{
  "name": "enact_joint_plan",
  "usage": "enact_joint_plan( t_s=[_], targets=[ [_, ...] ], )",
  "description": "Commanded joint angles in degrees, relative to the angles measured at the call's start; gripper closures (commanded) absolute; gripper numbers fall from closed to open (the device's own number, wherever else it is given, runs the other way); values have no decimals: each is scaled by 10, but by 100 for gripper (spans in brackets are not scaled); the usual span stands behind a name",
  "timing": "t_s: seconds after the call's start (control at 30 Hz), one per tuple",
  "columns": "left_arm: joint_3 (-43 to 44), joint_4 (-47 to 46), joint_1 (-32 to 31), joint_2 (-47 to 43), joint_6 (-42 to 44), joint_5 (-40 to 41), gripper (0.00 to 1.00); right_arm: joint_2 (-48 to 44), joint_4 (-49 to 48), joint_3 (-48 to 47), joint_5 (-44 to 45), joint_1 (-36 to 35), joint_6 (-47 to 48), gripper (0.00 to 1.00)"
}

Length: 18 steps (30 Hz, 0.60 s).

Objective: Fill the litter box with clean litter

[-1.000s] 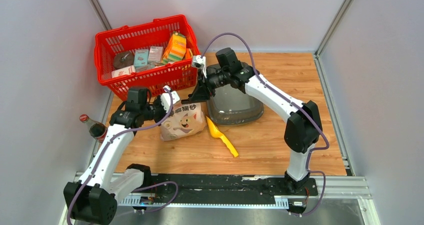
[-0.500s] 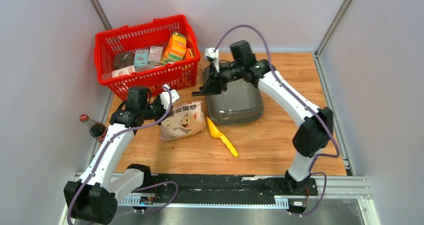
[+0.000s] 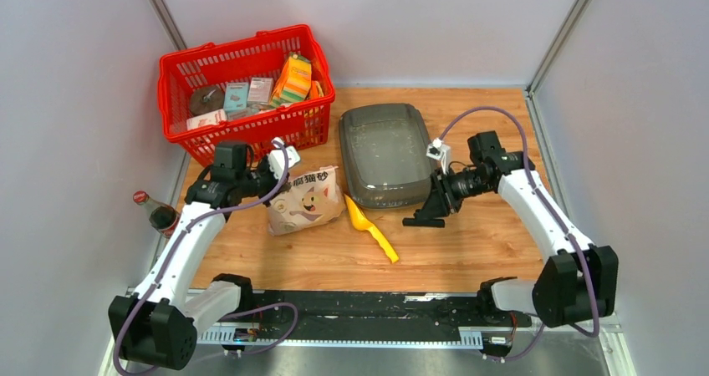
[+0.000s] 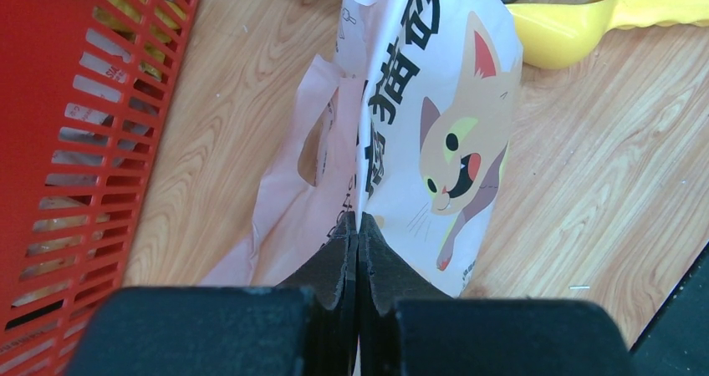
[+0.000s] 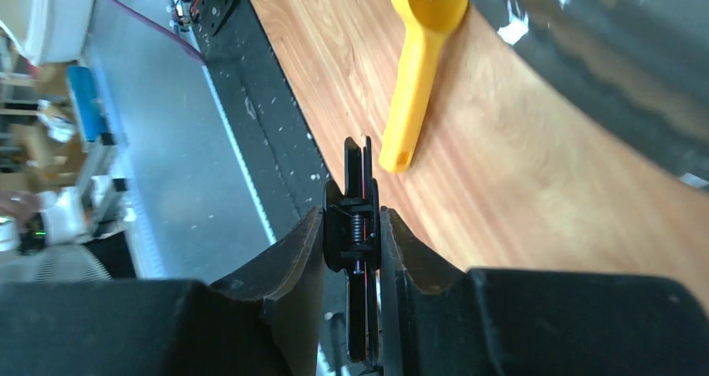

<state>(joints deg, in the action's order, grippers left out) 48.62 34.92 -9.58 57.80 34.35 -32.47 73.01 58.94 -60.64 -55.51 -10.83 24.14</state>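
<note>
The litter box (image 3: 386, 154) is a dark grey tray lying right of the red basket; its rim shows at the top right of the right wrist view (image 5: 602, 50). The clean litter is hidden. A beige bag printed with a cartoon cat (image 3: 305, 200) lies left of the box. My left gripper (image 3: 282, 178) is shut on the bag's upper edge (image 4: 358, 221). My right gripper (image 3: 435, 202) hovers off the box's near right corner. It is shut on a slim black spring-loaded tool (image 5: 358, 175) that sticks out past its fingers (image 3: 415, 221).
A yellow scoop (image 3: 372, 228) lies on the wooden table between bag and box, also in the right wrist view (image 5: 414, 83). The red mesh basket (image 3: 242, 92) with several packages stands at the back left. A bottle (image 3: 159, 213) stands at the left edge.
My right arm has swung from the box's far left corner, beside the basket, across to its near right side, carrying the black tool. The left arm and bag have stayed put.
</note>
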Motion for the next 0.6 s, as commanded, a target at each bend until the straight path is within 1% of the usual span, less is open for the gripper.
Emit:
enact_joint_plan(
  t_s=[0.0,0.07,0.1,0.17,0.2,0.23,0.27,0.37,0.43,0.47,0.5,0.57],
  targets=[
    [45,-45,-1,7,-9,-35,100,49,30,14,-16,28,7,100],
    [54,-38,-1,16,-4,-33,100,77,27,11,-32,53,-3,100],
    [58,-36,-1,20,1,-32,100,107,40,3,-35,60,0,100],
    [67,-36,-1,26,5,-23,100,138,65,-8,-36,88,28,100],
    [70,-36,-1,27,6,-20,100,177,86,-18,-35,100,36,100],
    [73,-36,-1,27,7,-20,100,192,93,-21,-33,121,44,100],
    [75,-35,-1,27,7,-17,100,206,95,-22,-33,159,42,100],
    [76,-29,-1,24,8,-15,100,246,94,-29,-29,228,30,100],
    [76,-24,-1,22,16,-12,100,270,75,-28,-6,245,14,99],
    [76,-21,-1,23,19,-9,100,276,59,-25,8,254,-30,98],
    [76,-20,-1,22,23,-8,100,281,25,-19,46,256,-51,98],
    [78,-13,-1,25,30,-7,100,301,4,-8,76,258,-95,97]
  ],
)
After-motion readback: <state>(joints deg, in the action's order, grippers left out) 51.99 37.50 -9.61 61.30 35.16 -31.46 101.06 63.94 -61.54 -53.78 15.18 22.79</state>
